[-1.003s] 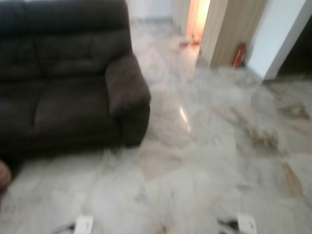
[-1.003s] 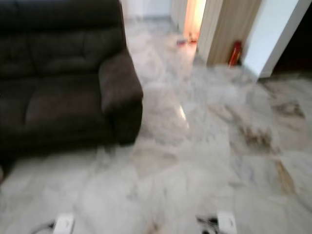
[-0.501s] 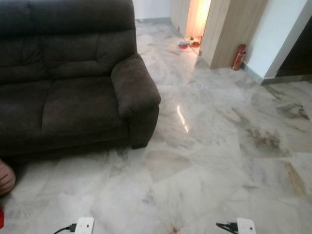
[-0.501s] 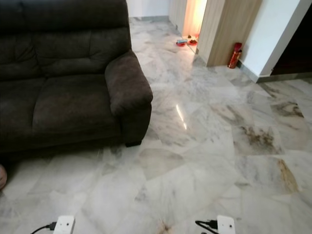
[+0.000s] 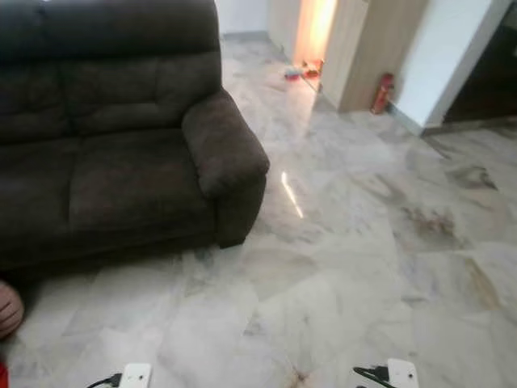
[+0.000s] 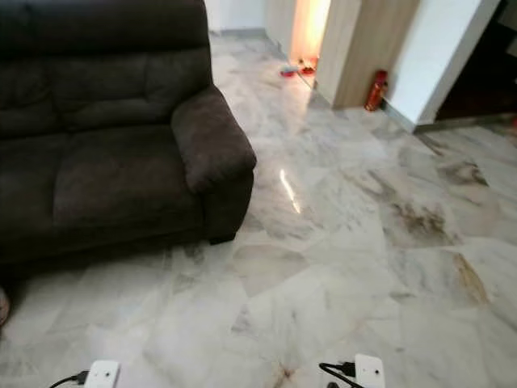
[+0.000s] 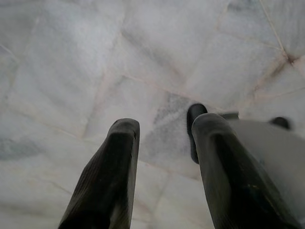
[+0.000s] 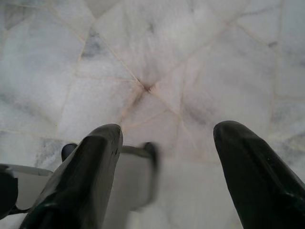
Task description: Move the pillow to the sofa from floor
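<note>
One pillow (image 5: 8, 309) edge cropped, sofa (image 5: 121, 129) nearby

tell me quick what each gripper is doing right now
left gripper: open, holding nothing, pointed down at the marble floor.
right gripper: open wide, holding nothing, over the floor.

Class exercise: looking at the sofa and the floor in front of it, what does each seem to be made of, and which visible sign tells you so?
Sofa: soft dark brown fabric, probably microfibre or suede-like cloth; its matte, faintly mottled nap gives no shine.
Floor: polished stone, likely marble; irregular pale slabs with grey and brown veining and thin joints, and a bright glossy reflection near the sofa's arm.
</note>
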Controlling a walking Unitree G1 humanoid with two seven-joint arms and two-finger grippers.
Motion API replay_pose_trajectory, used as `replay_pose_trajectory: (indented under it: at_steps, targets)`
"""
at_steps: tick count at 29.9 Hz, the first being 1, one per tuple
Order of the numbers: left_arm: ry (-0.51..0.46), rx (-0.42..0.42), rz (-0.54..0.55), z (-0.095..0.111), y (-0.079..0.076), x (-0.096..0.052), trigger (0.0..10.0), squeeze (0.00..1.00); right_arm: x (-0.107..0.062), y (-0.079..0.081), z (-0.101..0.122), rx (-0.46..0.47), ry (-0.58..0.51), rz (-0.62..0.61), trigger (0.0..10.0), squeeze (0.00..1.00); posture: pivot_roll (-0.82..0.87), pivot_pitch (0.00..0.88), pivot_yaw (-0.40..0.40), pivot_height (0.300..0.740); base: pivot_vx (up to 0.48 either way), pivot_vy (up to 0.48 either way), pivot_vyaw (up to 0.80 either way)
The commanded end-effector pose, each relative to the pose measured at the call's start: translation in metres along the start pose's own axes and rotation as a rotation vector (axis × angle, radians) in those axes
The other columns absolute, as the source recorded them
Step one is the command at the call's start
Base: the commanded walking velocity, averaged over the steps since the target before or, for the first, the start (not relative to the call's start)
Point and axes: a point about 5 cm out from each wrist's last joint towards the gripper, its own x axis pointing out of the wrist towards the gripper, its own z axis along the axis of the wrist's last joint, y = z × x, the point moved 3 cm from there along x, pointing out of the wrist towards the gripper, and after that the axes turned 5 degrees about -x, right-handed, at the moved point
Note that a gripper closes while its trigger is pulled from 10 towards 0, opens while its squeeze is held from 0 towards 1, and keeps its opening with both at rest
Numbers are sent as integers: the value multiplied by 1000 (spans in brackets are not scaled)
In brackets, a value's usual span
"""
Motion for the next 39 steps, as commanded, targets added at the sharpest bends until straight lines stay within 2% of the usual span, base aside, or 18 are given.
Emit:
replay_pose_trajectory:
  at_steps: [1, 21, 26, 34, 39]
  targets:
    - [20, 15, -16, -5, -6, 0, 10000, 0, -2, -6, -2, 11, 4, -17, 10000, 0, 53, 0, -14, 740, 0, 379, 0]
    - [20, 14, -15, -5, -6, 0, 10000, 0, -2, -6, -2, 6, 4, -20, 10000, 0, 59, 0, -15, 740, 0, 383, 0]
    - [21, 7, -12, -5, -5, 0, 10000, 0, -1, -6, -1, -31, 8, -16, 10000, 0, 64, 0, -20, 740, 0, 382, 0]
    - [20, 5, -10, -5, -5, 0, 10000, 0, -1, -6, 0, -29, 4, -16, 10000, 0, 65, 0, -21, 740, 0, 381, 720]
    - [18, 5, -10, -4, -6, 0, 10000, 0, -1, -5, -1, 5, 3, -15, 10000, 0, 64, 1, -21, 740, 0, 380, 0]
